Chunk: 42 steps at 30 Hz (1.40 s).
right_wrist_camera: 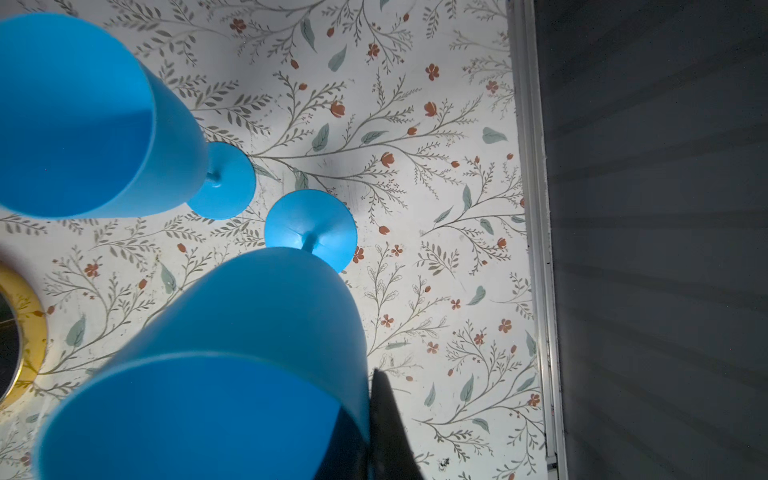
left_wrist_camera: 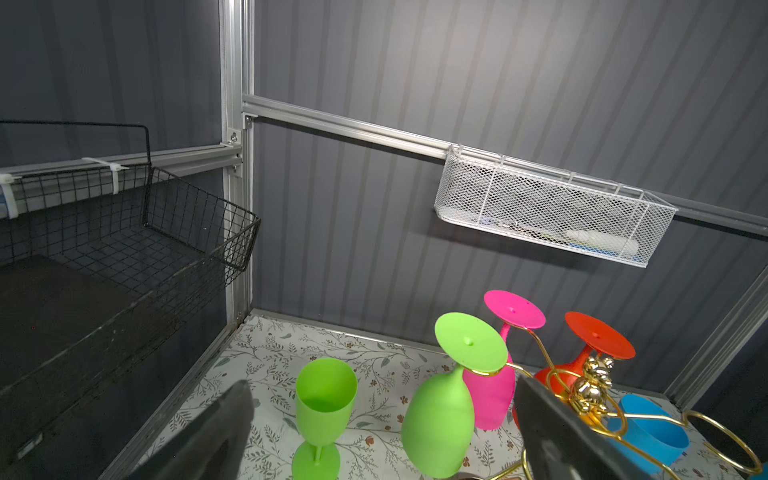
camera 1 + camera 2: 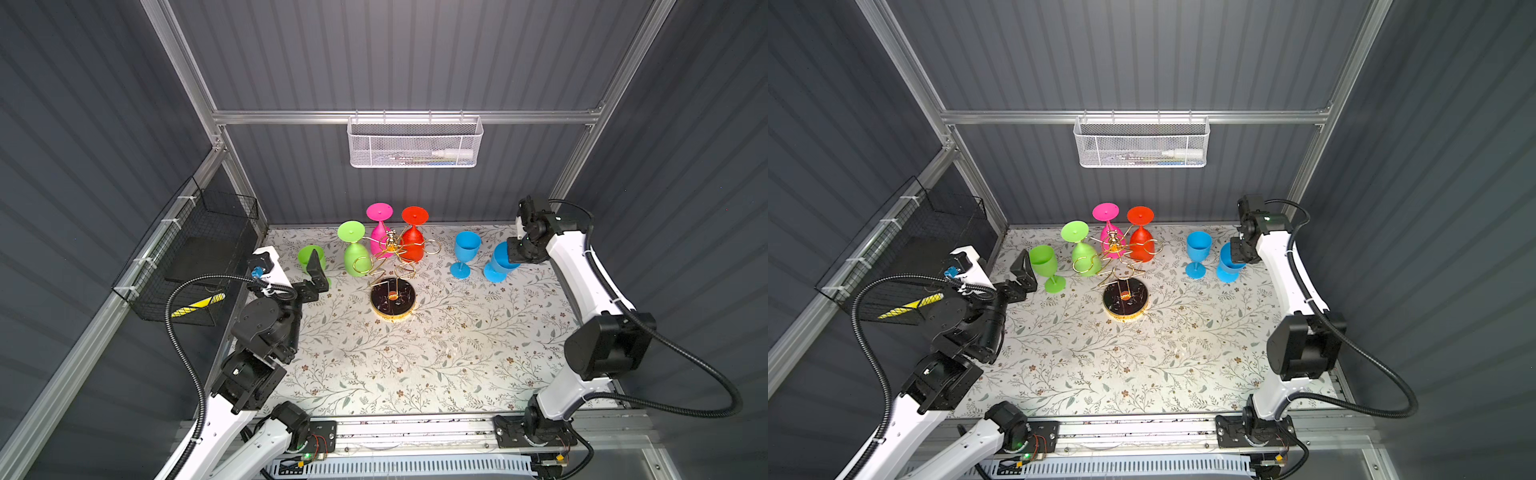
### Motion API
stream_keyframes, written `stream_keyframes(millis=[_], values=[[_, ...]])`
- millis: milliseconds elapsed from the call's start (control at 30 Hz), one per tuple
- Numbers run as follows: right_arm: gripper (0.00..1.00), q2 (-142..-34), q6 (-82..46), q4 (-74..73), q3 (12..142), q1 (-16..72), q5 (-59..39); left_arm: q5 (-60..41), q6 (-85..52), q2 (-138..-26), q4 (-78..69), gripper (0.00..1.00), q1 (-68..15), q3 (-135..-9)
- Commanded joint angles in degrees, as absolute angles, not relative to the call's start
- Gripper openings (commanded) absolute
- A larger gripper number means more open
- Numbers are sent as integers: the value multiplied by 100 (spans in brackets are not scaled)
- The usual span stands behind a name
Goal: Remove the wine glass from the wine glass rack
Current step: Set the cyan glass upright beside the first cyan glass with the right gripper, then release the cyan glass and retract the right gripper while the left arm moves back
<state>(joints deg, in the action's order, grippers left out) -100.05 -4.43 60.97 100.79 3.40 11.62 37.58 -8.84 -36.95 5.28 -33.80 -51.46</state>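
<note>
1. Left end effector (image 3: 316, 272): jaws fully apart, holding nothing, well above and short of upright green glass (image 3: 1043, 259) on the desk (image 3: 457, 353). Risk: a descent twd the rack clips that glass and topples it.
2. Rack (image 3: 386, 308) stands mid-desk. Three glasses hang on it upside down: hung green glass (image 3: 356, 257), pink glass (image 3: 379, 212), red glass (image 3: 413, 245). Task not done for these.
3. Hung green glass is nearest the left arm, so prob. the next pick. Its foot sits over a ring arm. Risk: a pull not along the arm snags the foot and drags or tips the rack.
4. Pink glass hangs close beside the green one; contact can't be judged. Risk: a wide-open approach bumps it and sets it swinging or off its ring.
5. Smooth, tapered bowl. Risk: slip in a loose grip, then a drop.
6. Right end effector (image 3: 515, 251): closed on the rim wall of blue glass (image 1: 232, 332), whose foot appears to be on the desk. Risk: arm moves w/o release, tipping it into 2nd blue glass (image 1: 83, 124) just beside.
</note>
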Motion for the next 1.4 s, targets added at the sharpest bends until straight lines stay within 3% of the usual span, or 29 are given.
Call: stream_keyframes(millis=[0, 633, 1067, 1200, 1367], values=[[0, -10256, -355, 6047, 10249, 264, 1094, 3928, -1059, -3538, 727, 99, -3366, -5076], [4, -11389, -316, 6184, 11116, 173, 887, 3981, -811, -3717, 552, 99, -3366, -5116], [35, -11099, -511, 6028, 11298, -81, 199, 3978, -729, -4045, 483, 99, -3366, -5204], [41, -10372, -809, 5543, 10904, -308, -519, 3741, -865, -4252, 705, 95, -3366, -5382], [52, -8763, -1184, 4292, 9414, -356, -1291, 3057, -1193, -4612, 1090, 93, -3327, -5789]])
